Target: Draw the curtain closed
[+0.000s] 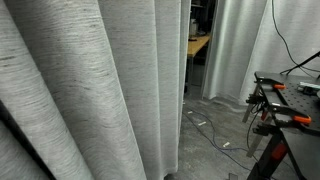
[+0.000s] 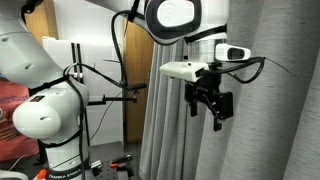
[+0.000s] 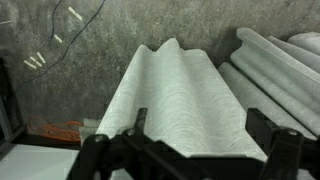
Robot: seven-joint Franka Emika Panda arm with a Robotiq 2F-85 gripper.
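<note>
My pincer (image 2: 214, 112) hangs released, jaws spread wide. The curtain (image 2: 280, 110) hangs just beside it, folds running vertically; in the wrist view one fold lies straight ahead between my jaws.

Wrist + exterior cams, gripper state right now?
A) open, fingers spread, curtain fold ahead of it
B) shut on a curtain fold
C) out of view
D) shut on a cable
A: in the wrist view the gripper has its fingers wide apart with a fold of the curtain ahead, and nothing is clamped between them.
</note>
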